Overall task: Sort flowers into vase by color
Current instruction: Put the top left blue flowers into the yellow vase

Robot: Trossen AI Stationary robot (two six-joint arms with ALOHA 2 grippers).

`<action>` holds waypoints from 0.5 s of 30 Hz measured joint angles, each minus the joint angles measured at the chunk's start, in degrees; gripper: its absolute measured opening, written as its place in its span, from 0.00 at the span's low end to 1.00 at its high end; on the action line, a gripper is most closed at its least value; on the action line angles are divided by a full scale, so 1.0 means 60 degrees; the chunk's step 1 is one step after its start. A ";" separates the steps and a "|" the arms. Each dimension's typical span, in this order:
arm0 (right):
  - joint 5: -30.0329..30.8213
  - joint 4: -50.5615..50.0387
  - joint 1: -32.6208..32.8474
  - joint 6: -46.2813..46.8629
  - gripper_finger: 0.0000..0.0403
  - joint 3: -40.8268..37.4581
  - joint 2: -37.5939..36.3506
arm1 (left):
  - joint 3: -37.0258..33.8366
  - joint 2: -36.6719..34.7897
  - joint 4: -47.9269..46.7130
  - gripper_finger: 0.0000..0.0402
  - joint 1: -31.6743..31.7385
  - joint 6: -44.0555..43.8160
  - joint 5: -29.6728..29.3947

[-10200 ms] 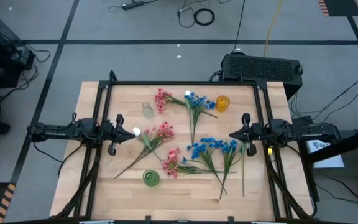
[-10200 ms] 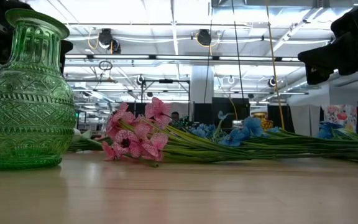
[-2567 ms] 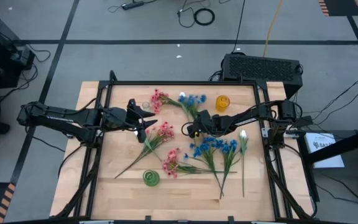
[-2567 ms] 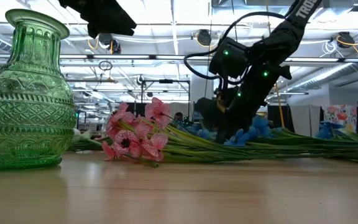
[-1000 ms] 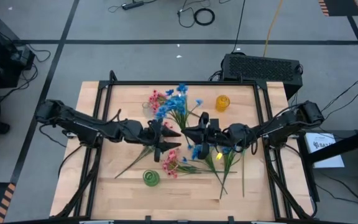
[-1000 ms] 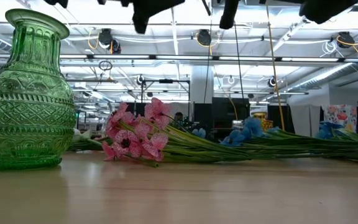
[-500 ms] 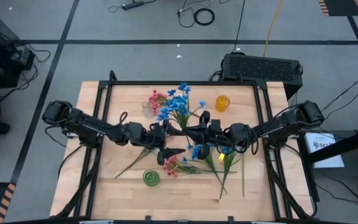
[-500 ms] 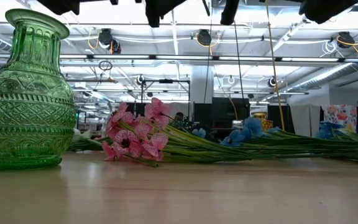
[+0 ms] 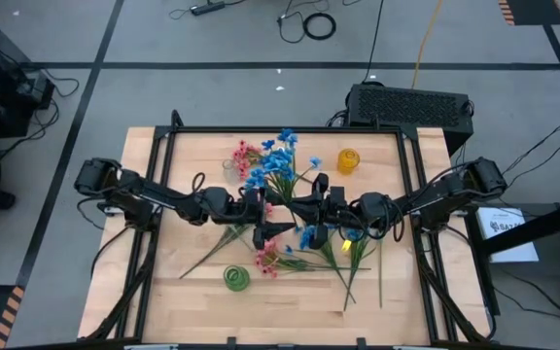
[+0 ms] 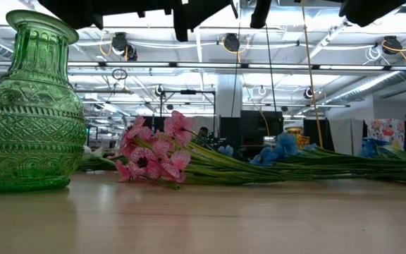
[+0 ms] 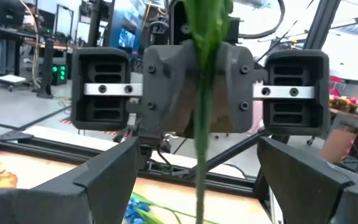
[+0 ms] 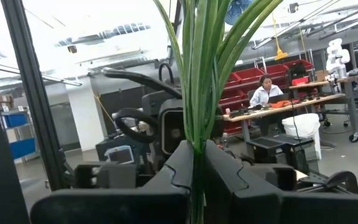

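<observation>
Pale wooden tabletop [image 9: 154, 292] fills the lower middle of the high view; mid-table the right gripper [image 9: 306, 210] holds a blue-blossomed sprig [image 9: 278, 160], blooms toward the far edge, stem running back between both arms, the left gripper [image 9: 265, 222] just beside it, closer to the near edge. At table height, a ribbed green glass vase [image 10: 28, 106] stands upright beside limp pink sprigs [image 10: 154, 152]. Left wrist: fingers spread wide around the thin green stem, not touching. Right wrist: fingers clamped on the smooth stem bundle.
</observation>
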 joint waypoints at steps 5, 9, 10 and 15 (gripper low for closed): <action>0.0001 -0.0008 0.0000 -0.0070 0.03 0.0000 0.0000 | 0.0063 0.0134 0.0069 0.79 0.0171 -0.0087 0.0217; -0.0002 -0.0015 0.0000 -0.0074 0.03 0.0000 0.0000 | 0.0068 0.0076 0.0070 0.70 0.0173 -0.0091 0.0533; -0.0003 -0.0015 0.0000 -0.0074 0.03 0.0000 0.0000 | 0.0068 0.0076 0.0066 0.68 0.0169 -0.0091 0.0653; -0.0003 -0.0015 0.0000 -0.0074 0.03 0.0000 0.0000 | 0.0068 0.0032 0.0059 0.53 0.0195 -0.0092 0.1012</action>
